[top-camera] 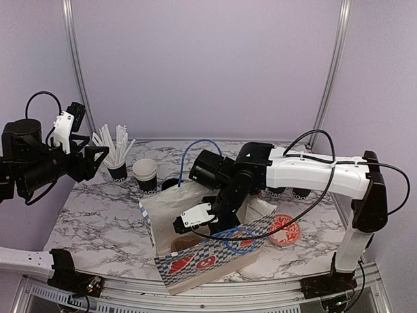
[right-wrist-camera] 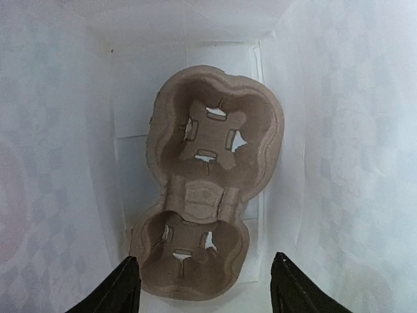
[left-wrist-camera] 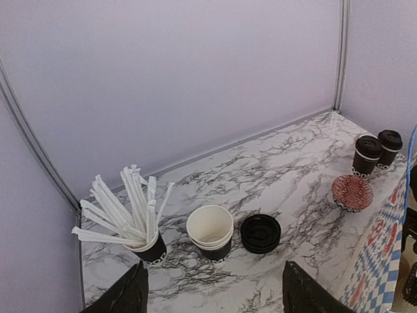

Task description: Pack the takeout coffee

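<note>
The right pincer (right-wrist-camera: 203, 282) hangs inside the checkered paper bag (right-wrist-camera: 339, 130), fingers spread wide and gripping nothing. Beneath it the two-cup pulp carrier (right-wrist-camera: 202, 189) lies flat on the bag's floor. The left pincer (left-wrist-camera: 215, 290) hovers open and empty over the desk (left-wrist-camera: 293, 163). The takeout coffee, two lidded black cups (left-wrist-camera: 367, 155), stands at the far right of the desk, well apart from the bag. The robot should probably lift the right arm straight up, keeping its fingers off the bag walls so the carrier is not disturbed.
</note>
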Controlling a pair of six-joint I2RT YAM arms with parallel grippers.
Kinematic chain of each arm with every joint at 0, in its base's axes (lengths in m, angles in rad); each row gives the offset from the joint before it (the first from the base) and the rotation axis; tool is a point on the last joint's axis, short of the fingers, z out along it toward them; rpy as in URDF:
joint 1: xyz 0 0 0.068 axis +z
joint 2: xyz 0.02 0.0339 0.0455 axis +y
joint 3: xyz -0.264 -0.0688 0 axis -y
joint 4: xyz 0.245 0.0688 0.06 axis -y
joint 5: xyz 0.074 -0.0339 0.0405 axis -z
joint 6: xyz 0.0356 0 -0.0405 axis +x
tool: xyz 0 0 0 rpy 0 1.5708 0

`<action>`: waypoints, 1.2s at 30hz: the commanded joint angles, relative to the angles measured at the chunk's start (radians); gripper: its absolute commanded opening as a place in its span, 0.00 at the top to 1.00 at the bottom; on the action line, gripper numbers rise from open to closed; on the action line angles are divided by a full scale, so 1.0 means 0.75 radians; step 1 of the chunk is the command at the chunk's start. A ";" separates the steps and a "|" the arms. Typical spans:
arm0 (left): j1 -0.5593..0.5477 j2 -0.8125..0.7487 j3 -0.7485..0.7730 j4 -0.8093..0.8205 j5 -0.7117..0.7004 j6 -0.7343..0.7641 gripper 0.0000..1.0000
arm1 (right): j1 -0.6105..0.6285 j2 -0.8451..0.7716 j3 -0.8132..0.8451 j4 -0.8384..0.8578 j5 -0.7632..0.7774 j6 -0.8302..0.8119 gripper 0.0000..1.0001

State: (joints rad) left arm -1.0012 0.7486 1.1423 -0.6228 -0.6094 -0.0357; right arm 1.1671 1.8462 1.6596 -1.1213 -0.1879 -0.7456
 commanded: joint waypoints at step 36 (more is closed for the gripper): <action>-0.009 0.829 0.417 -0.184 1.009 0.359 0.82 | -1.251 -0.221 -0.035 0.062 0.123 -0.080 0.28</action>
State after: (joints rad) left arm -1.0069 1.3594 1.3994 -0.7227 0.1394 0.1787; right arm 0.2325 1.5993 1.5616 -1.0008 -0.1726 -0.7837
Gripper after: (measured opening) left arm 0.220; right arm 0.724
